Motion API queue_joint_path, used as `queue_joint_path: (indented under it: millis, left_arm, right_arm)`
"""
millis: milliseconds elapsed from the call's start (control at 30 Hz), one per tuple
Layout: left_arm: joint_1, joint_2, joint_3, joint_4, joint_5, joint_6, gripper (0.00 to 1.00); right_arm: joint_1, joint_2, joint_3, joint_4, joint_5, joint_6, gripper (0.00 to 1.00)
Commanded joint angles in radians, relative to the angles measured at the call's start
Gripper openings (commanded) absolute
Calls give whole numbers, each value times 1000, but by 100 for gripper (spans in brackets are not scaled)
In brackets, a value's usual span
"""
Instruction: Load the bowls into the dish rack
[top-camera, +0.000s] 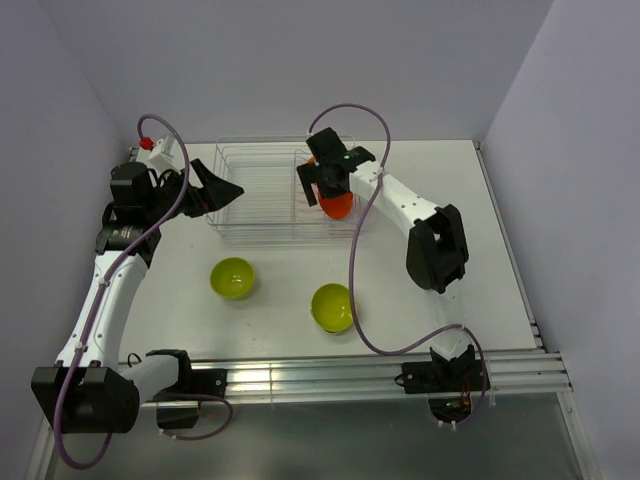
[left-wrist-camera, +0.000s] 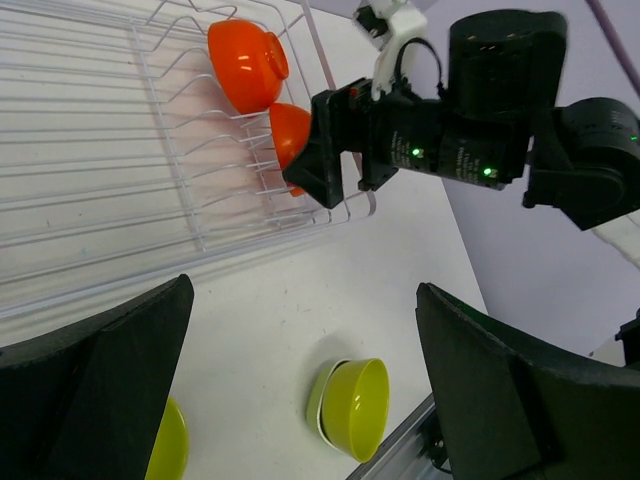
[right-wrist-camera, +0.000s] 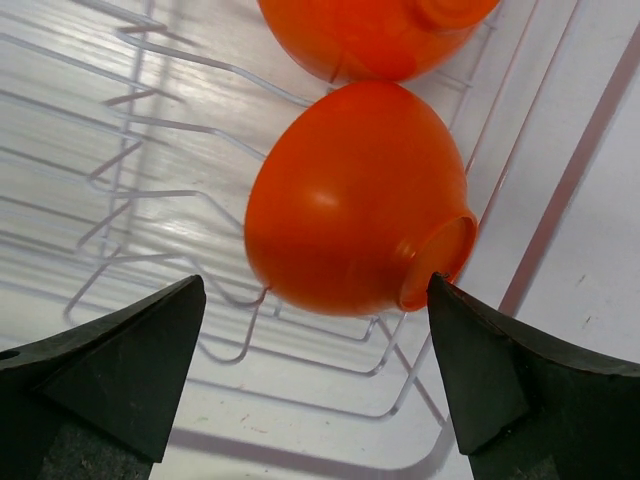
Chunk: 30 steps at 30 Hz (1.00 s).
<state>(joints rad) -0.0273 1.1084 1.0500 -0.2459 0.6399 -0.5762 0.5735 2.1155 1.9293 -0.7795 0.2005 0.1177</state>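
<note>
The wire dish rack (top-camera: 262, 200) stands at the back middle of the table. Two orange bowls stand on edge among its right-hand prongs, the farther one (right-wrist-camera: 380, 30) behind the nearer one (right-wrist-camera: 345, 225). My right gripper (top-camera: 330, 192) hovers over the nearer orange bowl (top-camera: 338, 206). It is open (right-wrist-camera: 315, 370), with the jaws on either side of the bowl, which rests on the prongs. Two lime-green bowls (top-camera: 232, 277) (top-camera: 332, 306) sit on the table in front of the rack. The right one (left-wrist-camera: 355, 408) looks like two nested bowls. My left gripper (top-camera: 222, 190) is open and empty at the rack's left end.
The aluminium rail (top-camera: 330, 375) runs along the near table edge, just beyond the right green bowl. White walls close in on the left, back and right. The right arm's elbow (top-camera: 437, 247) sits right of the rack.
</note>
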Motion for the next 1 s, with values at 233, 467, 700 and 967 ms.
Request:
queue_joint_path:
  millis: [233,467,700,967]
  left_arm:
    - [21,-21,36,-39,102,110,99]
    - [24,-61,28,-174,127,277,100]
    - [55,-108,-22,-288,253,502,99]
    - [55,-45,-30,-423,346,699,97]
  right_arm:
    - [-24,-345,-29,98,-222,-27,100]
    - [-139,-537,-202,59,-652,-145,100]
    - [-172,-698,-410,-142,-796,-375,98]
    - [-166,-749,-660,-153,-745,-555,80]
